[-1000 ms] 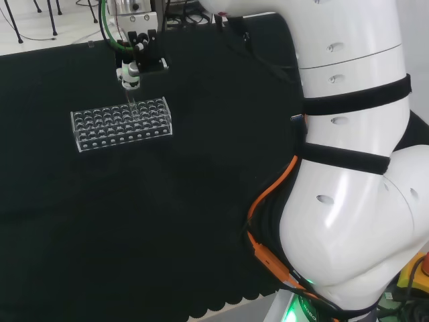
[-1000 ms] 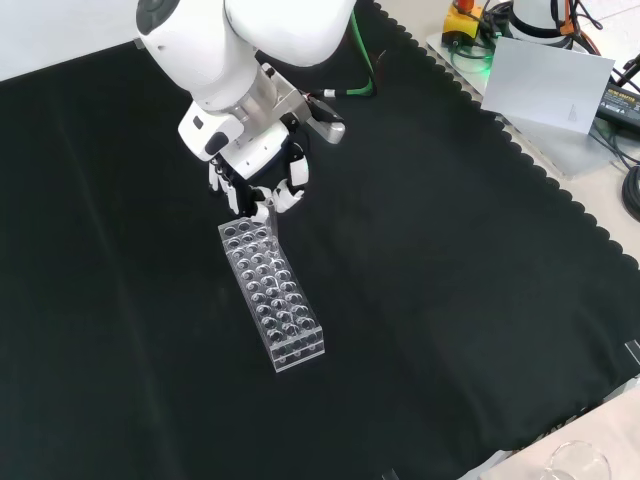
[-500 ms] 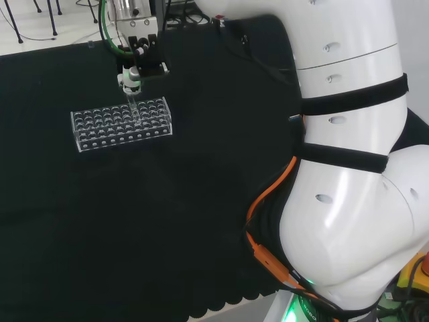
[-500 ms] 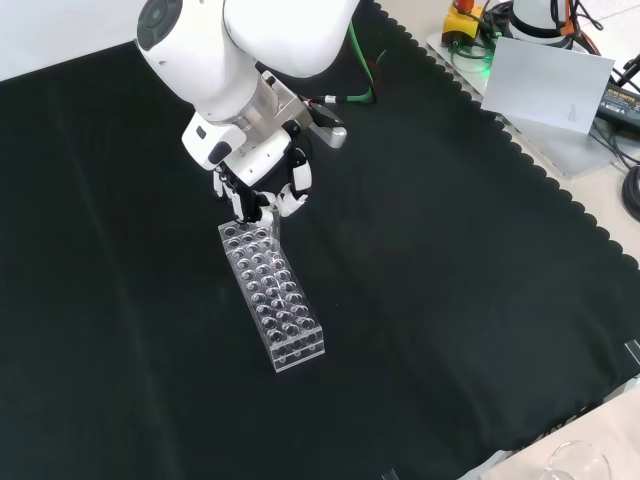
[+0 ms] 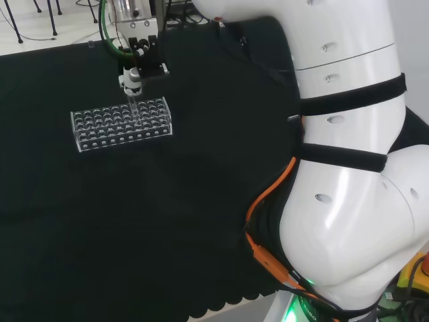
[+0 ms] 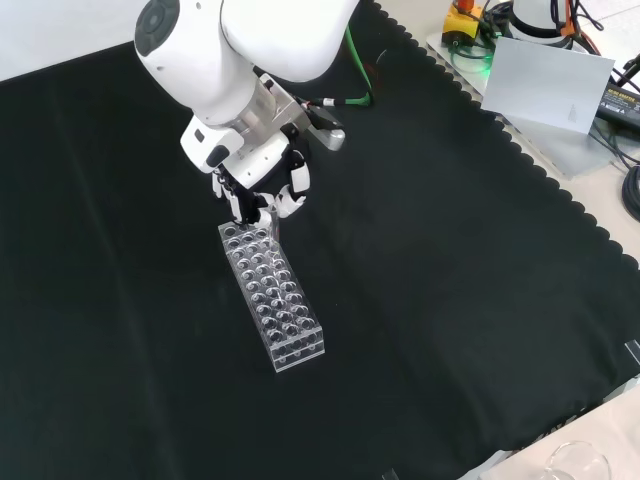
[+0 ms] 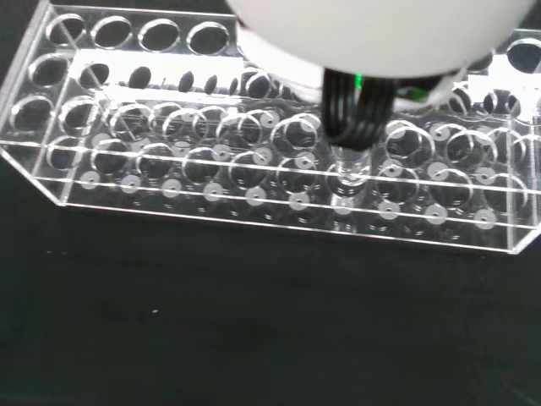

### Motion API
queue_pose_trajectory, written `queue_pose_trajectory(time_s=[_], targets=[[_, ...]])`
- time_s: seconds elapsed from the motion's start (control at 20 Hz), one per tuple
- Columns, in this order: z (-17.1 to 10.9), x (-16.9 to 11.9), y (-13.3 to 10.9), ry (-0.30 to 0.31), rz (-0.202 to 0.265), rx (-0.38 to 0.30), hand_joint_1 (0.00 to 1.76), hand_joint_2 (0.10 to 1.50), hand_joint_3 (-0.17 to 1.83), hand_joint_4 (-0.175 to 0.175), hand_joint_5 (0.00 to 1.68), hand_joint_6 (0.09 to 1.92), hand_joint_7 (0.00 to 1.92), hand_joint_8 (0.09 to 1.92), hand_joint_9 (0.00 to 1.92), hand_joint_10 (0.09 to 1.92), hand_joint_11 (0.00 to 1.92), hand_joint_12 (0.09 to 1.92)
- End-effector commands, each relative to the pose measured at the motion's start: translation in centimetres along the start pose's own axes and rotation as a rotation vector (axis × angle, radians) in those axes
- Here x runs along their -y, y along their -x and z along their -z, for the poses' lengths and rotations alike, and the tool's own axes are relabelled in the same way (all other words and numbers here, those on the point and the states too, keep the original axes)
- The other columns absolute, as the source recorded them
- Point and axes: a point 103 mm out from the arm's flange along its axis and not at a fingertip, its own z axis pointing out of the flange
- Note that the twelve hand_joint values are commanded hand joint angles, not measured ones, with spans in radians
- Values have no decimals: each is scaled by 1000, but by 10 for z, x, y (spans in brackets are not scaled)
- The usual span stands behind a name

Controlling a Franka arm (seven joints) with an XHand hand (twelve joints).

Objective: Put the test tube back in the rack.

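One clear rack [image 5: 122,124] lies on the black cloth [image 5: 167,221], and one arm [image 5: 348,168] reaches over it. In the head view the hand [image 5: 133,75] hangs just above the rack's far edge, toward the rack's right end, with its fingers curled in on one clear test tube [image 5: 132,107] that stands upright below them. The tube's lower end has reached the rack's top plate among the holes along its near edge. In the front view the hand [image 6: 262,194] sits over the rack's [image 6: 273,297] upper end, black and white fingers [image 6: 291,190] closed together pointing down, and the tube itself is hard to make out against the glass-clear holes. In the wrist view the rack [image 7: 211,203] runs across with several rows of round holes, and the tube [image 7: 350,165] enters one hole in the row nearest the rack's near wall, just under dark fingertips [image 7: 348,114]; its rounded end shows between the rack's top and lower plates. No other tube can be told in the rack's holes, since all of it is clear. The rest of the cloth around the rack is bare.
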Motion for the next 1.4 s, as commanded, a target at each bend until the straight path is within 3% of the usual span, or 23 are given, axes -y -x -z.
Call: queue_pose_trajectory(time_s=[0.05,0.15,0.35,0.75,0.9,1.05,1.3,1.4], targets=[[-6,-8,-4,-51,-116,101,1437,505,926,-175,1220,844,1358,886,1202,787,898,1213],[-7,-6,5,-30,-108,41,1437,505,926,-175,1220,844,1358,887,1202,787,898,1213],[-17,-17,-4,-31,-75,17,1437,505,926,-175,1220,844,1358,887,1201,788,898,1213],[-24,-13,5,-26,-10,-23,1437,505,927,-175,1220,845,1358,887,1201,788,897,1213],[-26,-13,4,-34,-3,-17,1437,505,927,-175,1220,845,1358,887,1201,788,897,1213],[-28,-12,4,-32,-8,-58,1437,505,927,-175,1220,845,1358,887,1201,788,897,1213],[-32,-11,3,-43,4,-37,1437,505,927,-175,1220,845,1358,888,1201,788,897,1213],[-32,-12,4,-93,15,-71,1434,517,915,-175,1207,860,1346,900,1189,804,865,1229]])
